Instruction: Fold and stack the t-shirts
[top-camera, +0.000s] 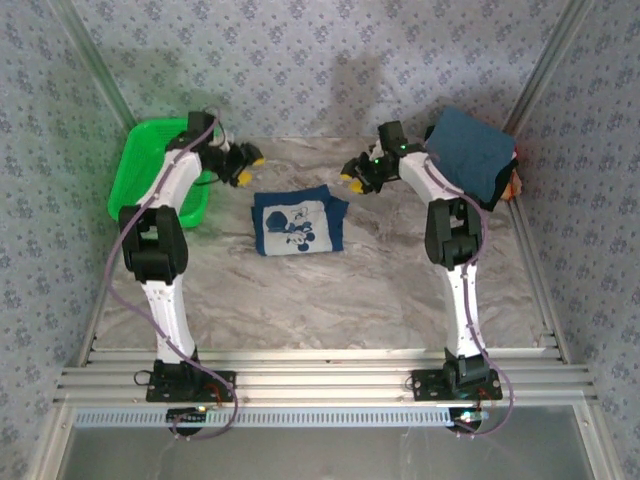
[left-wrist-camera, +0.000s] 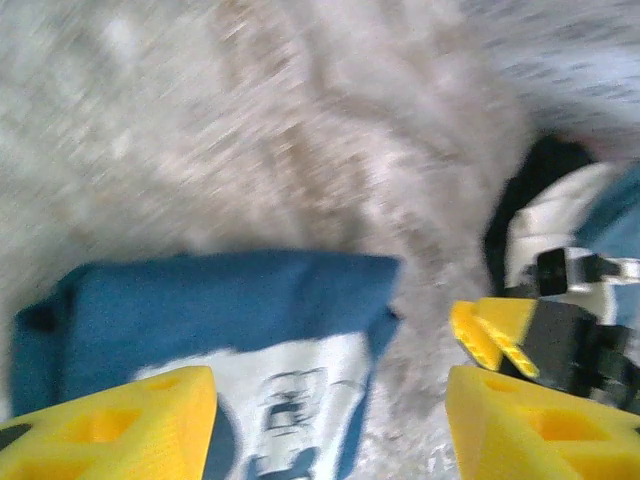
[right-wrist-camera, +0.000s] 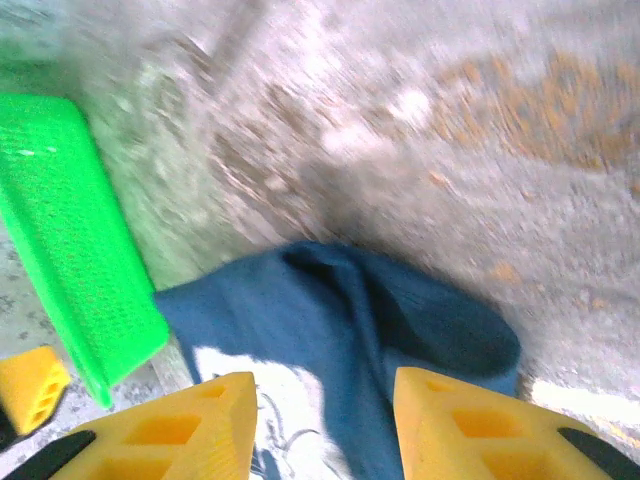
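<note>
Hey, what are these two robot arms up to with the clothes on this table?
They are folding and stacking t-shirts. A navy t-shirt with a pale printed picture lies folded mid-table. The left arm and the right arm reach just past its far corners, one on each side, jaws open and holding nothing. A pile of shirts, teal on top, sits far right; a green basket stands far left.

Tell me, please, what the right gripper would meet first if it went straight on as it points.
Likely the folded navy t-shirt, lying on the table straight ahead of the right gripper; depth is unclear.
</note>
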